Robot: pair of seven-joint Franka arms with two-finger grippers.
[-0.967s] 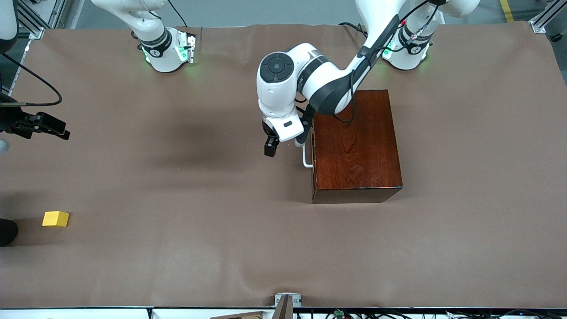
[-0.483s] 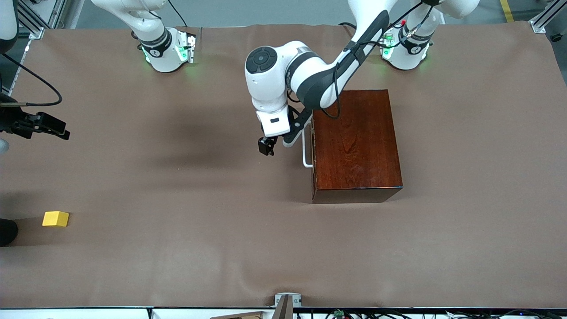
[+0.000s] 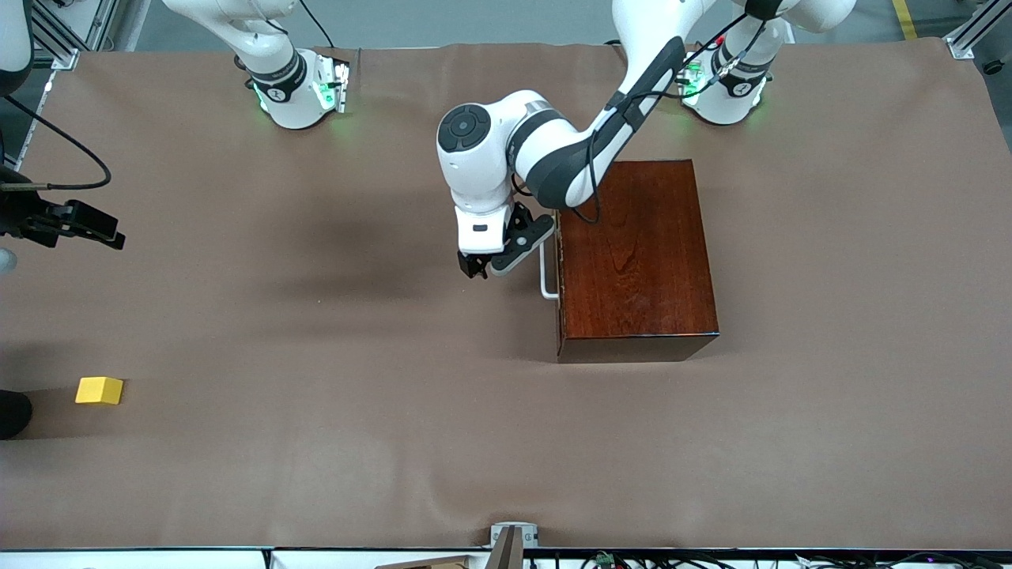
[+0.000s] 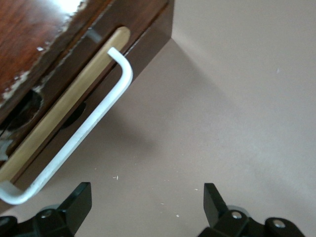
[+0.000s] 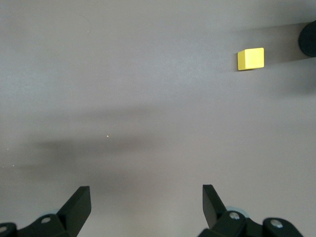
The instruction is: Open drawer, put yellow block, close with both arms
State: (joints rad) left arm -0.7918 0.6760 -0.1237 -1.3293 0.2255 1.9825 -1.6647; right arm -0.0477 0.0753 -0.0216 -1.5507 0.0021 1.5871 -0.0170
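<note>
The yellow block (image 3: 100, 390) lies nearest the camera, toward my right arm's end. My left gripper (image 3: 474, 267) hangs spread, empty, in front of the closed drawer's (image 3: 560, 276) handle (image 3: 545, 278). My right gripper (image 3: 95, 229) waits, spread, over the bare tabletop.

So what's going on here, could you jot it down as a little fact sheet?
drawer: shut, in the wooden box
handle: white bar, not gripped
left gripper: open, over the cloth in front of the drawer, close to the handle
right gripper: open, waiting high over bare cloth
yellow block: on the cloth at the right arm's end of the table, nearer the front camera than the box
</note>
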